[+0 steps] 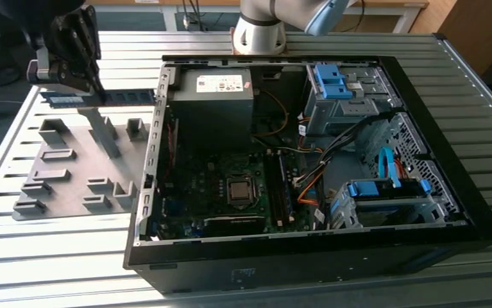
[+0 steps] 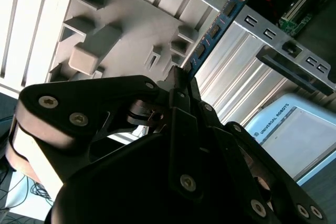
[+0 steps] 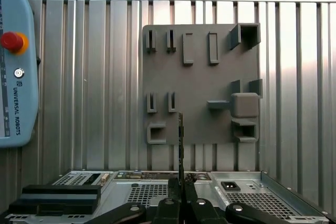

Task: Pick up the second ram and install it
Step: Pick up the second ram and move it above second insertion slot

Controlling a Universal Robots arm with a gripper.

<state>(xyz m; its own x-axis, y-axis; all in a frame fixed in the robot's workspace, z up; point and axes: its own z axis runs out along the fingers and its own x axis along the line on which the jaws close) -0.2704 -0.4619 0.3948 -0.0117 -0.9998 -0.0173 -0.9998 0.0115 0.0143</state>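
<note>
My gripper (image 1: 84, 94) hangs above the far corner of the grey holder plate (image 1: 83, 160), on the exterior view's left, outside the open computer case (image 1: 314, 256). It is shut on the second ram (image 1: 130, 97), a thin blue-green strip with black chips that lies level and clear of the plate. In the second wrist view the second ram (image 2: 215, 27) sticks out past the closed gripper (image 2: 181, 81) toward the case wall. The first wrist view has the second ram (image 3: 180, 140) edge-on, rising from the gripper (image 3: 181, 188) over the holder plate (image 3: 199, 82). The motherboard (image 1: 228, 186) lies exposed inside the case.
The case holds a power supply (image 1: 215, 86), loose cables and blue drive cages (image 1: 383, 192). The arm's base (image 1: 258, 32) stands behind the case. A teach pendant (image 3: 16, 66) lies on the slatted metal table (image 1: 58, 256) beside the plate, whose raised brackets (image 3: 244, 103) stick up.
</note>
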